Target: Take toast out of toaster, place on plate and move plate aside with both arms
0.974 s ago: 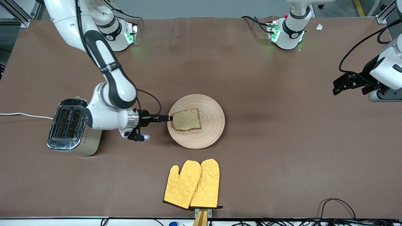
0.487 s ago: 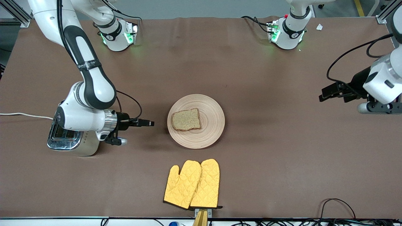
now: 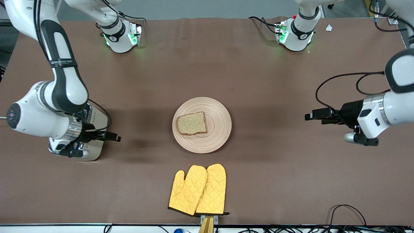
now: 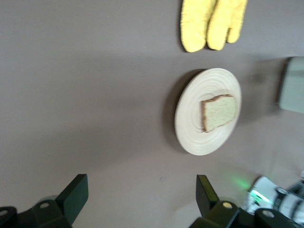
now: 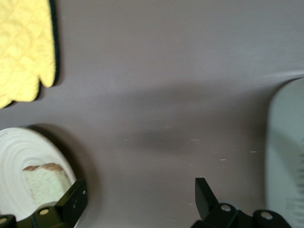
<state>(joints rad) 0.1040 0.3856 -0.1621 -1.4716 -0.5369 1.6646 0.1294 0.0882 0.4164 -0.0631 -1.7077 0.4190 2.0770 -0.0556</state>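
Toast [image 3: 191, 123] lies flat on plate [image 3: 220, 113], mid-worktop. Toaster [image 3: 97, 142] sits under right gripper [image 3: 114, 137]; left gripper [image 3: 311, 116] hovers toward its own end. Both sets of fingers wide open, empty. Next: left arm to close on plate rim, move it aside.

The right arm [image 3: 61, 74] reaches down from its base, its forearm bending at the wrist so the right gripper [image 3: 114, 137] points mostly down at the table with its fingers [image 5: 73, 202] spread wide and nothing between them. The left arm [image 3: 393, 106] mirrors it; the left gripper [image 3: 312, 115] also points mostly down, fingers [image 4: 76, 194] wide apart and empty.
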